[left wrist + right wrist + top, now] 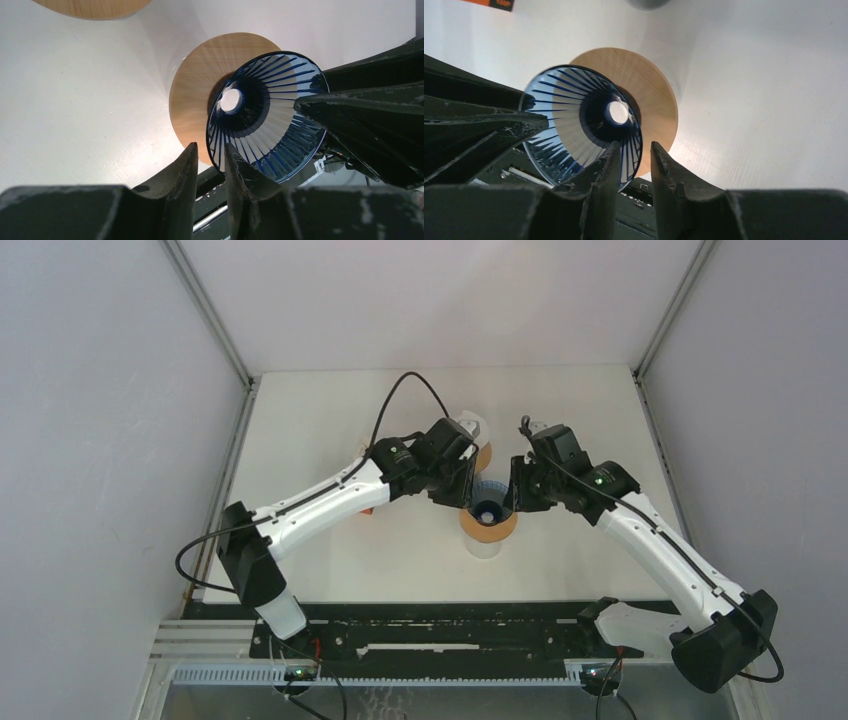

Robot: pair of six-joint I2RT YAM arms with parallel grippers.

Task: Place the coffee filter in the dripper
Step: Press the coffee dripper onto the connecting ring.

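While my arms bend inward in the top view, the dripper (488, 505) stands hemmed between them, table (330, 410) open toward my bases. Left wrist: left gripper (210, 146) astride its rim, jaws slightly apart; grip unclear. Right wrist: right gripper (635, 144) likewise. Whether the filter lies inside, I cannot tell.

No text, brand or number can be read in any view. An orange label (491, 3) on the worktop (774, 75), at 11 o'clock in the right wrist view, carries dark print, too blurred and cropped to make out.
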